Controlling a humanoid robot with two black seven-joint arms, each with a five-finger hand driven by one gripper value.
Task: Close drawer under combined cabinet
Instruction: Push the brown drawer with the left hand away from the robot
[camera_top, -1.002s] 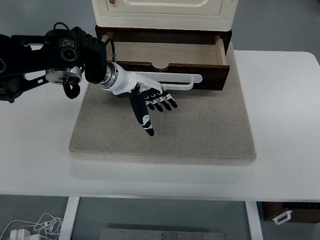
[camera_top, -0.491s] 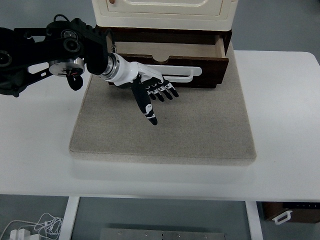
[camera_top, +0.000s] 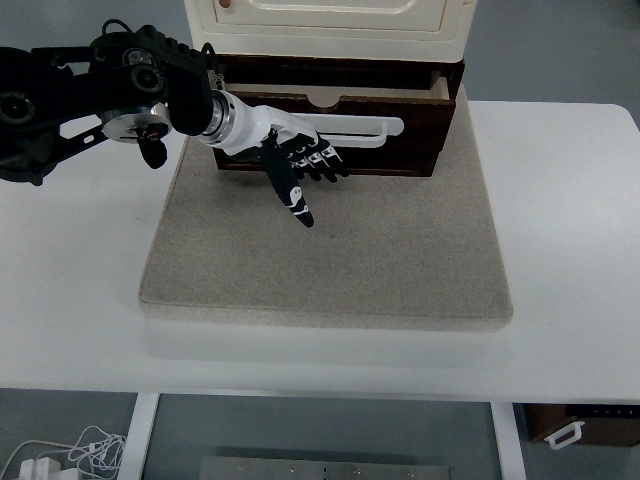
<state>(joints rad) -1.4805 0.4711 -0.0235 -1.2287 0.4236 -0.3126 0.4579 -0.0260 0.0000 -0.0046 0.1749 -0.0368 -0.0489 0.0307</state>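
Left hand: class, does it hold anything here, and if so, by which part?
Nothing is held. The left hand lies flat against the drawer front beside the white handle, fingers spread rather than wrapped around it.

My left arm (camera_top: 80, 95) is big and black, with round joints and a shiny silver ring. A thin black cable loops over the top of it. My wrist is a silver and white tube. My left hand (camera_top: 290, 160) is white on the back, and my fingers (camera_top: 325, 165) are black with small white marks on them.
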